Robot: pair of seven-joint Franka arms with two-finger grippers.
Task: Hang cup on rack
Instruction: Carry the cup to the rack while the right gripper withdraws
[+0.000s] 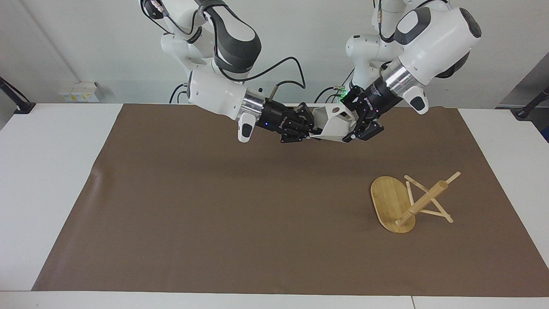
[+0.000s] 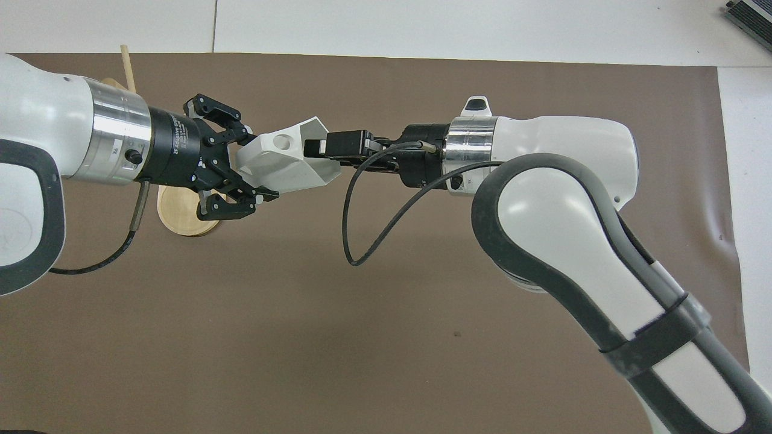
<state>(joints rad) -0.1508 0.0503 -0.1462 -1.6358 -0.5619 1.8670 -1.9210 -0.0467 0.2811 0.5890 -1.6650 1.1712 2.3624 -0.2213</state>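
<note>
Cup [image 1: 332, 124] hangs in the air between the 2 grippers, over the mat's [image 1: 214, 206] robot-side edge, lying sideways with its long axis running from one gripper to the other. Left gripper [image 2: 244, 175] is clamped on the cup's base end. Right gripper [image 2: 319, 146] reaches into the cup's mouth at the rim; whether it grips I cannot tell. Rack [image 1: 405, 201] stands upright farther from the robots, toward the left arm's end, so the left arm looks better placed to carry on.
</note>
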